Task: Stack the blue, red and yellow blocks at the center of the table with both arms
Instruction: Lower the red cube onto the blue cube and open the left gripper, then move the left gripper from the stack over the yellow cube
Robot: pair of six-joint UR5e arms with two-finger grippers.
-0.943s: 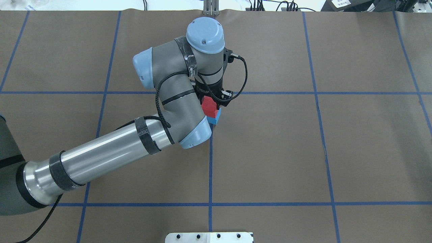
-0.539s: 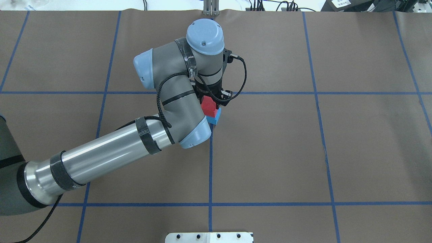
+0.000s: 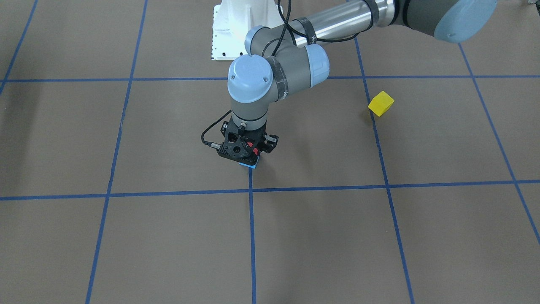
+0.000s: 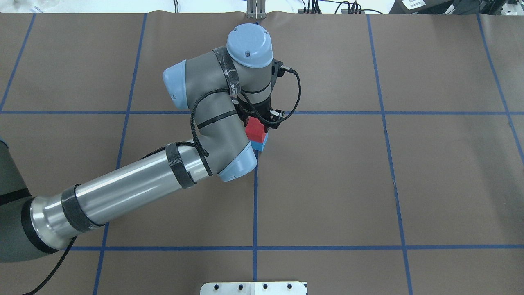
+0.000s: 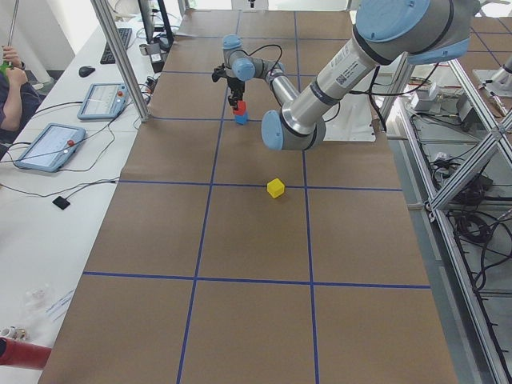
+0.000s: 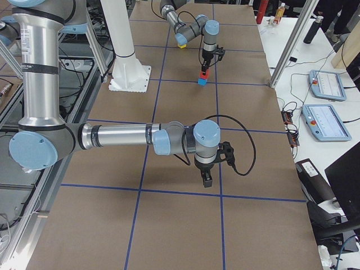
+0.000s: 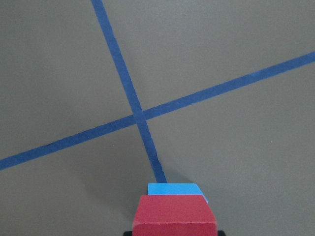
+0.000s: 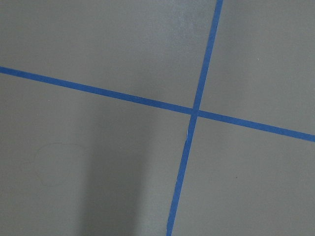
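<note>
My left gripper (image 4: 256, 125) is shut on the red block (image 4: 254, 129) and holds it on or just above the blue block (image 4: 260, 144), near the central tape crossing. In the left wrist view the red block (image 7: 173, 216) fills the bottom edge, with the blue block (image 7: 173, 189) showing past it. The yellow block (image 3: 381, 103) lies alone on the table on my left side, apart from the stack. It is hidden under my left arm in the overhead view. My right gripper (image 6: 206, 179) shows only in the exterior right view, low over bare table, and I cannot tell its state.
Blue tape lines (image 4: 254, 196) divide the brown table cover into squares. The white robot base (image 3: 236, 29) stands at the near edge. Operators' tablets (image 6: 323, 84) lie on a side bench beyond the far edge.
My left wrist has shifted very slightly. The red block stays in the gripper over the blue block.
</note>
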